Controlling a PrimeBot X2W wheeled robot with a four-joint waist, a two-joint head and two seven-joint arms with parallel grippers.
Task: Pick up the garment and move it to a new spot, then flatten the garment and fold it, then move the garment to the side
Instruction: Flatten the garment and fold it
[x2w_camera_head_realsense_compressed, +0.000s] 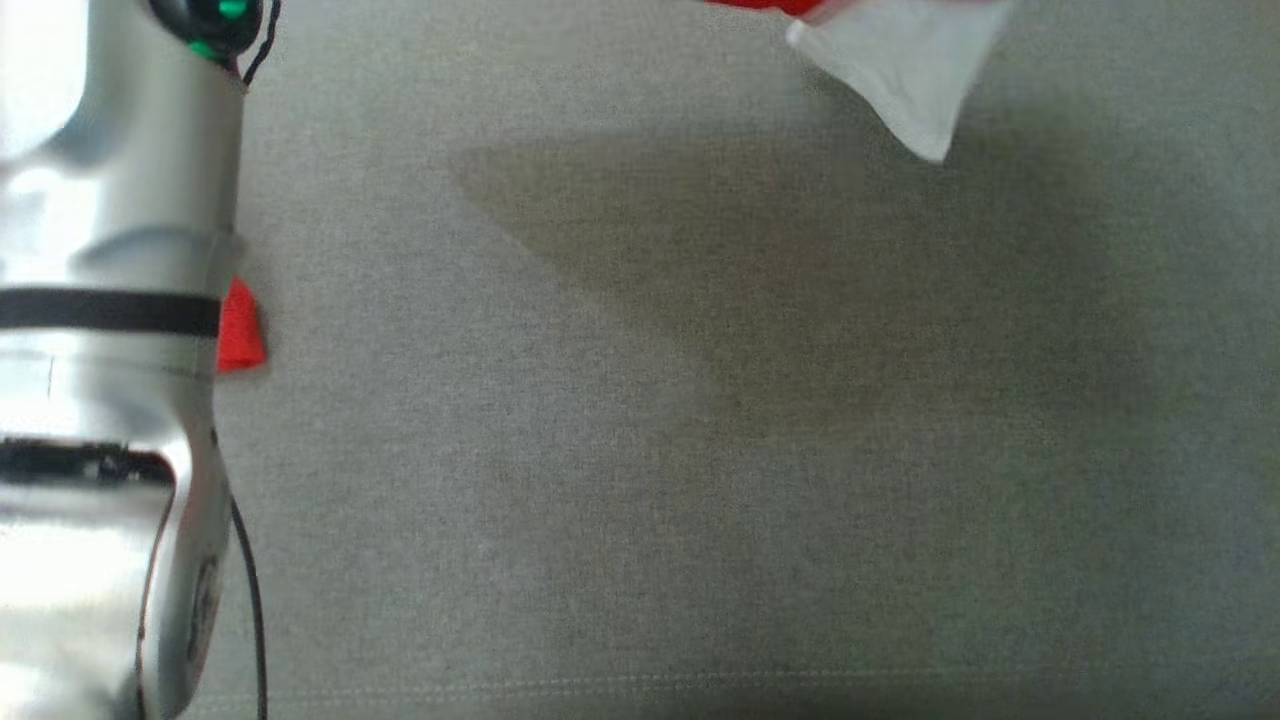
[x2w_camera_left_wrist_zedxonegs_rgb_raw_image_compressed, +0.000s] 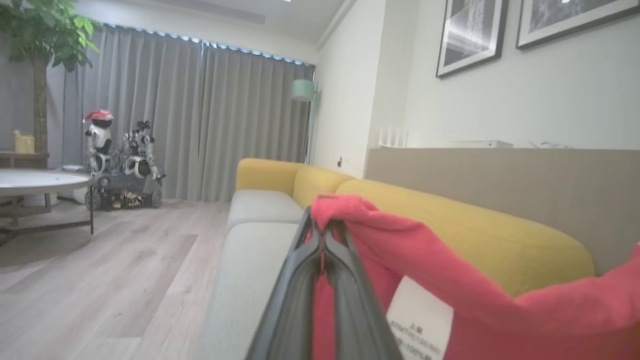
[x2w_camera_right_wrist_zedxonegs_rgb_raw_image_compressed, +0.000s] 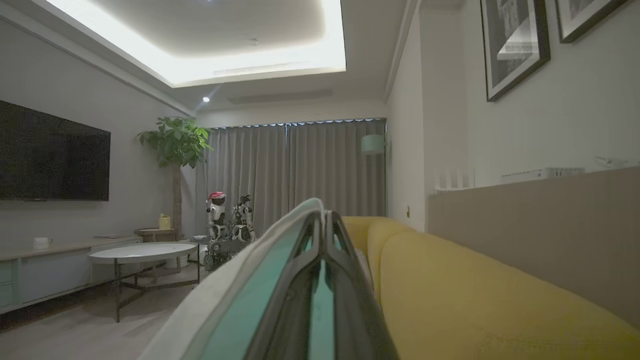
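Observation:
The garment (x2w_camera_left_wrist_zedxonegs_rgb_raw_image_compressed: 450, 290) is red with a white printed label (x2w_camera_left_wrist_zedxonegs_rgb_raw_image_compressed: 420, 320). My left gripper (x2w_camera_left_wrist_zedxonegs_rgb_raw_image_compressed: 322, 227) is shut on its upper edge, and the cloth drapes off to the right in the left wrist view. My right gripper (x2w_camera_right_wrist_zedxonegs_rgb_raw_image_compressed: 325, 215) is shut on a white and teal fold of the garment (x2w_camera_right_wrist_zedxonegs_rgb_raw_image_compressed: 235, 300). In the head view a red corner of another cloth (x2w_camera_head_realsense_compressed: 240, 330) peeks from behind my pale left forearm (x2w_camera_head_realsense_compressed: 110, 300). A white flap (x2w_camera_head_realsense_compressed: 900, 70) with red above it hangs in from the top edge over the grey sofa seat (x2w_camera_head_realsense_compressed: 700, 450).
The sofa has a yellow backrest (x2w_camera_left_wrist_zedxonegs_rgb_raw_image_compressed: 475, 225) along the wall side. A round coffee table (x2w_camera_left_wrist_zedxonegs_rgb_raw_image_compressed: 40, 182) stands on the wood floor to the left. A small robot with a red hat (x2w_camera_left_wrist_zedxonegs_rgb_raw_image_compressed: 100, 145) is parked by the curtains, beside a potted plant (x2w_camera_right_wrist_zedxonegs_rgb_raw_image_compressed: 175, 140).

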